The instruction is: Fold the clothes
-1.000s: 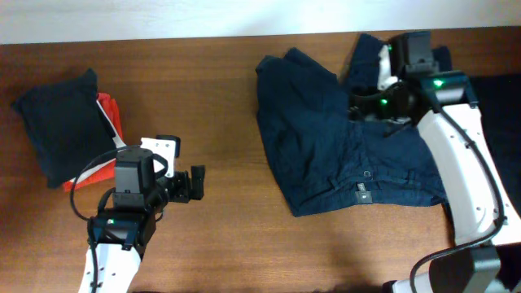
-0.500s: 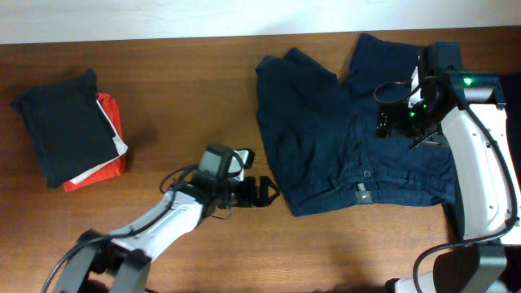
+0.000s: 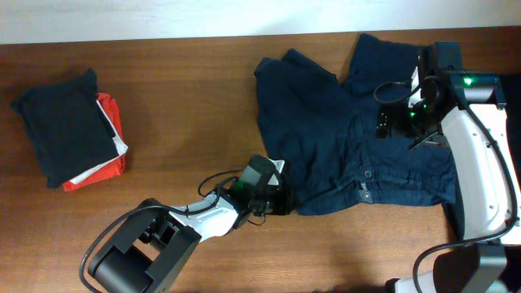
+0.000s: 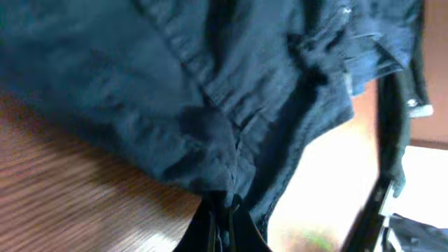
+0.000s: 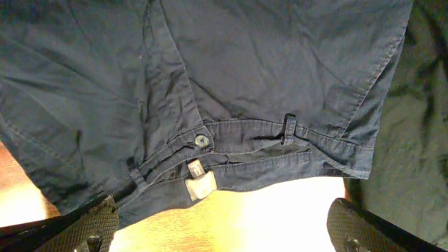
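Note:
The clothes (image 3: 326, 138) are dark navy shorts spread flat on the right half of the wooden table. My left gripper (image 3: 281, 201) has reached the near left corner of the shorts and is shut on it. In the left wrist view a fold of the clothes (image 4: 175, 91) is pinched in the left gripper (image 4: 225, 217). My right gripper (image 3: 404, 122) hovers open over the right side of the shorts. In the right wrist view the waistband, button (image 5: 201, 141) and label (image 5: 199, 185) lie ahead of the wide-apart right gripper (image 5: 224, 234), which holds nothing.
A folded pile (image 3: 69, 130) with a dark piece on top and red and white beneath sits at the table's far left. Bare wood (image 3: 179, 89) lies between it and the shorts. A dark surface (image 3: 498, 81) borders the table on the right.
My left arm swept right across the table to the shorts' near left corner and its jaws closed on the fabric. The right gripper shifted right a second ago and has since held still.

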